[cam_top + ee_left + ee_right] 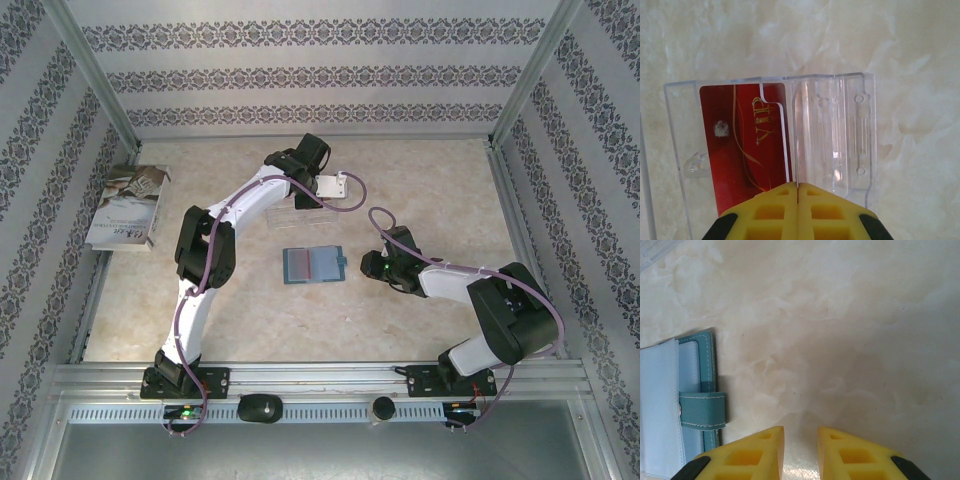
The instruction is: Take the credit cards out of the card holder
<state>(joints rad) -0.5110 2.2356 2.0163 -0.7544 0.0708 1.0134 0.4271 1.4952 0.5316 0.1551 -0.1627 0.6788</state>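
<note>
The teal-blue card holder (pixel 313 265) lies folded open and flat at the table's middle. In the right wrist view its pale panel (pixel 660 405) and closure tab (pixel 702 410) sit at the left edge. My right gripper (pixel 801 432) hovers just right of it, open a little, with bare table between its fingers; from above it sits beside the holder (pixel 372 266). One of the credit cards, red with gold "VIP" print (pixel 740 145), lies in a clear plastic tray (pixel 840 130). My left gripper (pixel 798 184) is shut over the tray's near edge, next to that card.
The clear tray (pixel 293 216) rests behind the card holder. A white booklet (pixel 128 207) lies at the table's far left edge. Metal frame posts and patterned walls close in the sides and back. A black object (pixel 260 407) sits on the front rail.
</note>
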